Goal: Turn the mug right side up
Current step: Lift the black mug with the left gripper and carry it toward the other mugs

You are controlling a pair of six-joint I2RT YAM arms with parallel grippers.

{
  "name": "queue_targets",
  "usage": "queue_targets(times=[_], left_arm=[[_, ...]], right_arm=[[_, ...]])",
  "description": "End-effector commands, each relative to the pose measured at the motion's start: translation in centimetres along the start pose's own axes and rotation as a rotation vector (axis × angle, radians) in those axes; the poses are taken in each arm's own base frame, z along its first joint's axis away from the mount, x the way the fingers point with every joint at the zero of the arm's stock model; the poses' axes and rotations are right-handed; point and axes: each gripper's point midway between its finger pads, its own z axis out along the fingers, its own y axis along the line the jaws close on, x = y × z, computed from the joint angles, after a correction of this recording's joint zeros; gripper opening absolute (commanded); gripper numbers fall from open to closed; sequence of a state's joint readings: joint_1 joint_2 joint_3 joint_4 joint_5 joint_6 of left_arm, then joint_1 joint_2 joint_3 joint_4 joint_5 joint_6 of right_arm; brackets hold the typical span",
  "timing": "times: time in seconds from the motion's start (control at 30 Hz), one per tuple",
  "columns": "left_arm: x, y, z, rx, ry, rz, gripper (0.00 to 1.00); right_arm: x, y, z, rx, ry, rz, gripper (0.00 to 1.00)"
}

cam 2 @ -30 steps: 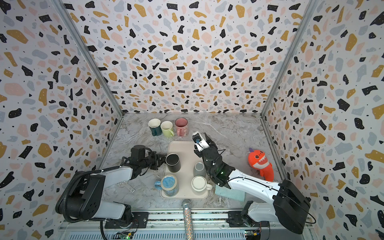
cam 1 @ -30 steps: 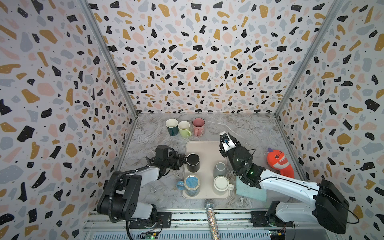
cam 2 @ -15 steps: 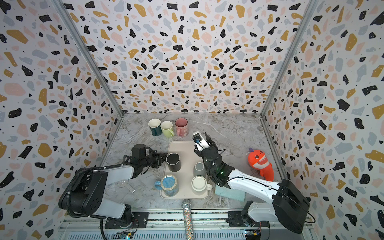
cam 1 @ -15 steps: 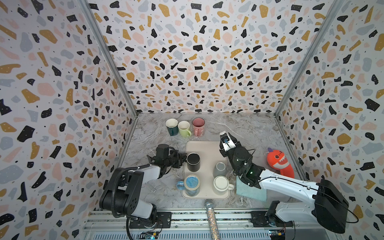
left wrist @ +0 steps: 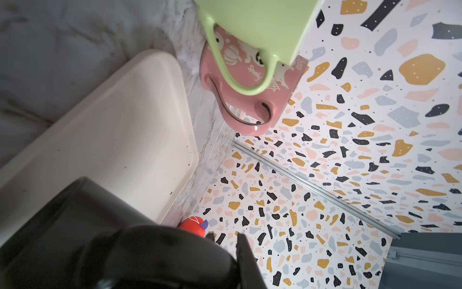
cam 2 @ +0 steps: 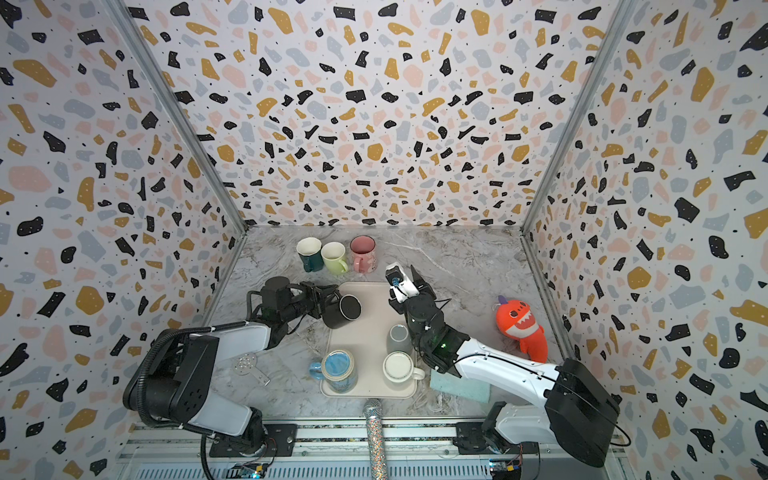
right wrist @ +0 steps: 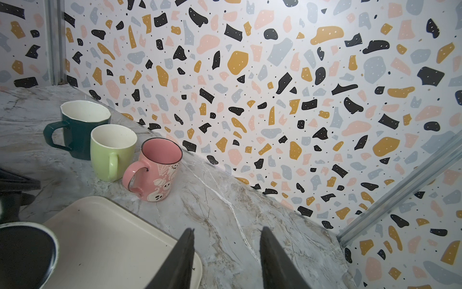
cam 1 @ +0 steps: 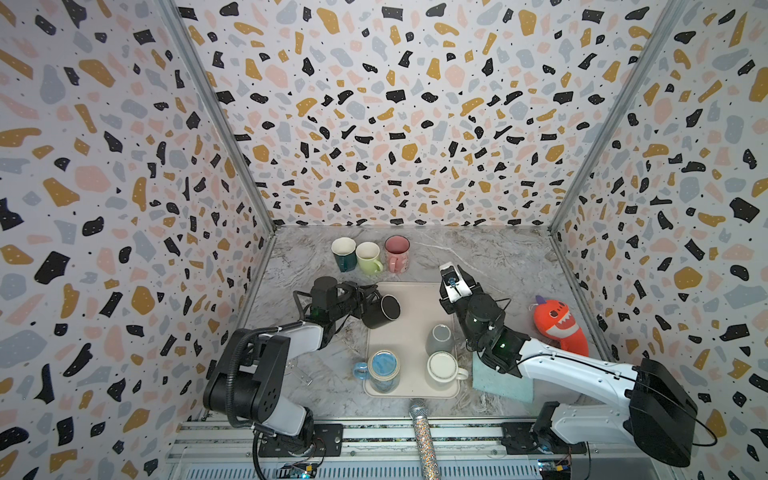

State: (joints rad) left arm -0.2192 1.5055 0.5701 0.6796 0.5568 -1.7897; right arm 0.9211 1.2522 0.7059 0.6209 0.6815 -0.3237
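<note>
1. Left jaws pinch the black mug [cam 1: 379, 313], which is tipped sideways at the far-left corner of the tray [cam 1: 407, 332]; the turning looks about halfway done.
2. Next: finish the roll until the mouth faces up, then set it down.
3. Right jaws are spread and empty, near the tray's far-right corner.

— What encloses it?
— A back wall [cam 1: 395, 124] across the upper centre, a side wall [cam 1: 104, 187] at the left, another at the right, all white with black, ochre, pink and grey flecks.
— The corners?
— Metal strips [cam 1: 218, 120] slant down to a grey marbled floor [cam 1: 490, 257], lower centre, brown-veined, evenly lit.
</note>
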Motion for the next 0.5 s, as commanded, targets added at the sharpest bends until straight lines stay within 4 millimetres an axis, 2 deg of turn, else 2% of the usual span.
queue_targets(times=[0.0, 0.17, 0.33, 0.47], left_arm=[[2.4, -7.4, -1.1, 0.203, 0.043, 0.22, 0.0], [2.8, -9.5, -1.4, 0.211, 0.013, 0.402, 0.0], [3.3, -11.5, -1.7, 0.186, -0.029, 0.656, 0.0], [4.7, -13.1, -1.9, 0.17, -0.05, 0.902, 0.0]], right_arm=[[-0.9, -0.9, -0.2, 0.029, -0.022, 0.03, 0.45], [-0.7, -0.8, -0.2, 0.025, -0.016, 0.027, 0.45], [-0.8, -1.0, -0.3, 0.026, -0.016, 0.031, 0.45], [-1.0, -1.1, -0.4, 0.024, -0.018, 0.038, 0.45]])
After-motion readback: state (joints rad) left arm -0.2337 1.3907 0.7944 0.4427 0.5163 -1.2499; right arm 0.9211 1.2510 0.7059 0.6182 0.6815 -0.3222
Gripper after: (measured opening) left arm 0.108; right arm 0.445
